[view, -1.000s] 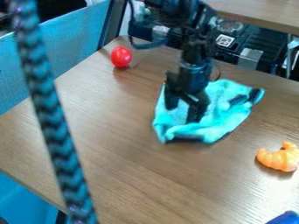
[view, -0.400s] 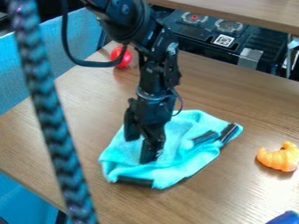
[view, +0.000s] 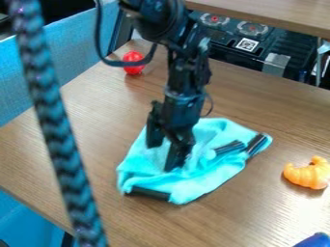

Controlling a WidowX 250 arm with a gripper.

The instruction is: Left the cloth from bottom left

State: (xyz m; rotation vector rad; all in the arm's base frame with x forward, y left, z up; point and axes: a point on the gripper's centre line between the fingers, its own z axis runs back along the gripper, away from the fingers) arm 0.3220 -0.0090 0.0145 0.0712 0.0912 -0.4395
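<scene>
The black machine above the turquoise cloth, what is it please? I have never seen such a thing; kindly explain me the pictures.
It is a robot arm. Its end is a gripper, a kind of two-fingered hand. Every picture is from one fixed camera, looking down at a slant; the arm enters from the top edge.

Below the gripper, the turquoise cloth lies rumpled on a wooden table, with dark parts along its edges. The two fingers stand apart, with cloth visible between them, so nothing seems to be pinched, though I cannot tell whether the tips press on it.

Also on the table are a red round object, farther back, and an orange curved one to the right. A patterned cord crosses the left side.
</scene>
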